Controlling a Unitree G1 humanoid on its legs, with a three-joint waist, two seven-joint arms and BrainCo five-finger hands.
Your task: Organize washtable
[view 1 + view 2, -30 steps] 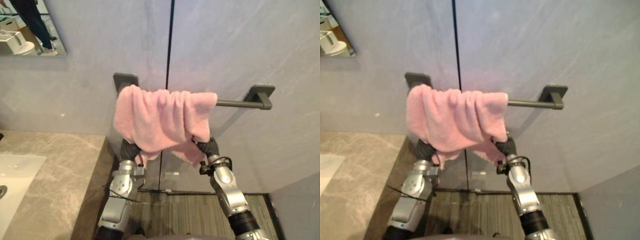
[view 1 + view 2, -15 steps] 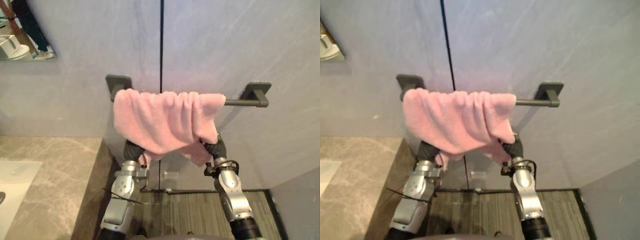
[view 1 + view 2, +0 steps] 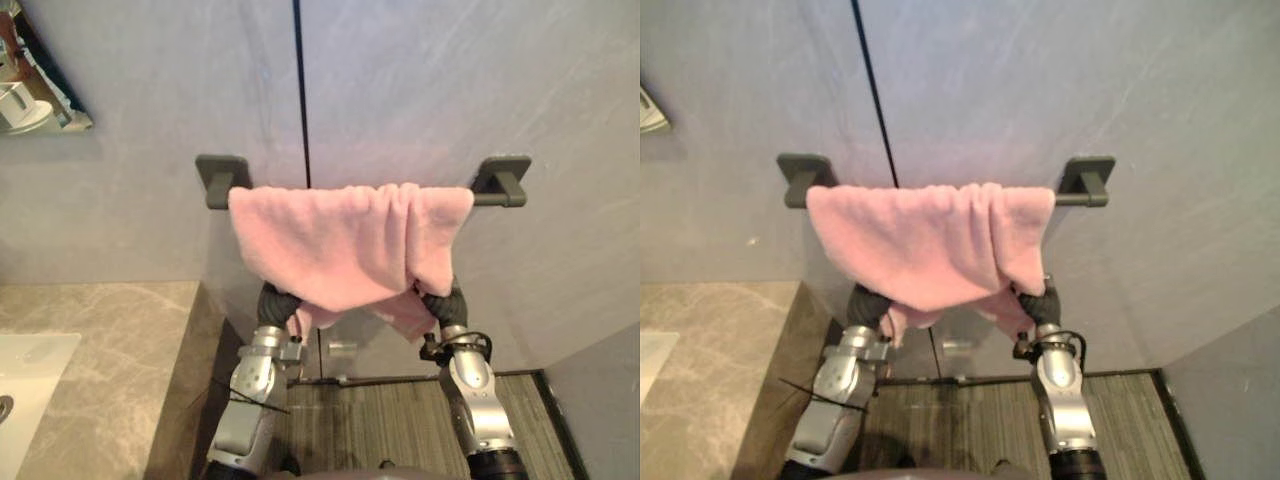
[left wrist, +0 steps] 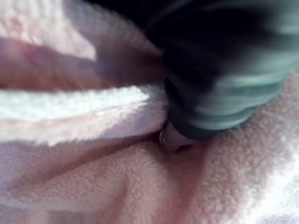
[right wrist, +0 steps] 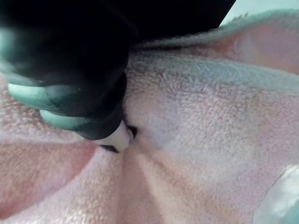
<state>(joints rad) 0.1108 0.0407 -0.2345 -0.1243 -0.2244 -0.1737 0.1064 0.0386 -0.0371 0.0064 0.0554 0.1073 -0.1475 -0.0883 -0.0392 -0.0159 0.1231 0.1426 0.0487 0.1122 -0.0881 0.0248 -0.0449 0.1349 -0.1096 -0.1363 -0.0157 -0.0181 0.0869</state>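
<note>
1. The table [image 3: 110, 360] is at the lower left of the frame, with a bit of white sink [image 3: 30, 365] in it.
2. The pink towel [image 3: 340, 245] hangs over the bar in the middle of the frame. Its long side runs left to right and its ends hang down. I think the hanging is nearly done: you only need to smooth the bunched right part and let go.
3. The dark bar [image 3: 498, 182] runs flat along the wall.
4. Your left robot hand [image 3: 277, 303] and right robot hand [image 3: 445, 303] are tucked under the towel's bottom edge. The cloth hides the fingers, so I cannot tell if they are gripping.
</note>
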